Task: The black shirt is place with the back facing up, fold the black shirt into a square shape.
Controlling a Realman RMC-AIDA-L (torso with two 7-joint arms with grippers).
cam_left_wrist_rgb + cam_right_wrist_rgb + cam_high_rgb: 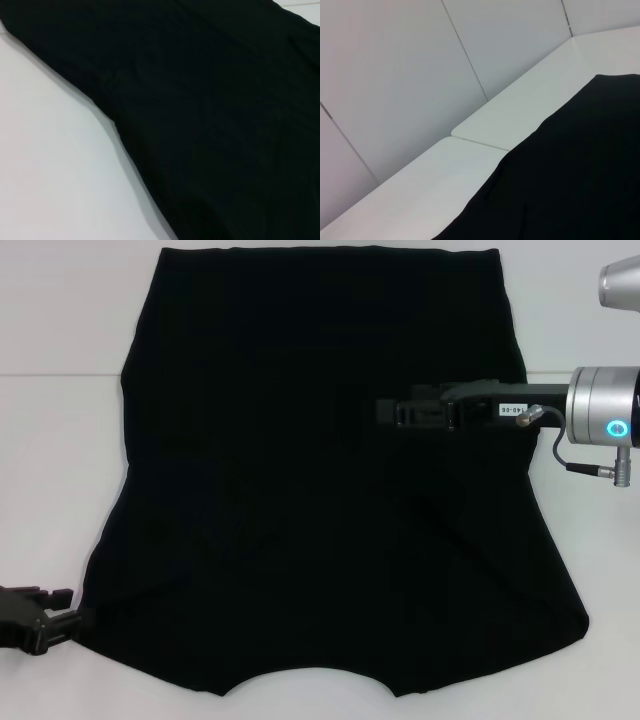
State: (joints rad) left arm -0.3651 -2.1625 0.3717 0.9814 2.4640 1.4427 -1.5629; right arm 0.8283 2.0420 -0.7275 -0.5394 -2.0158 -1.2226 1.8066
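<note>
Black shirt (300,480) lies flat on the white table (50,470), filling most of the head view. Straight hem at the far edge; near edge shows a shallow curved notch at the middle, with the cloth flaring wider toward the near corners. Fabric plain, smooth, a few faint creases only.

Right gripper (385,412) reaches in from the right side, arm level, over the shirt's right half, roughly mid-length. Black fingers against black cloth: how far they are parted cannot be told, nor whether they have any fabric. Silver wrist cylinder (603,418) with a blue ring light sits just outside the shirt's right edge; a thin cable (560,455) loops below it.

Left gripper (60,615) low at the near left corner of the table, right at the shirt's near left corner. Tips meet the fabric edge; they are closing but do not pinch it yet.

Left wrist view: black cloth (210,120) covers most of the frame, its edge running diagonally over white table (50,165).

Right wrist view: shirt edge (570,180) over the table (520,115), a seam between two tabletops, pale panelled wall (395,75) behind
</note>
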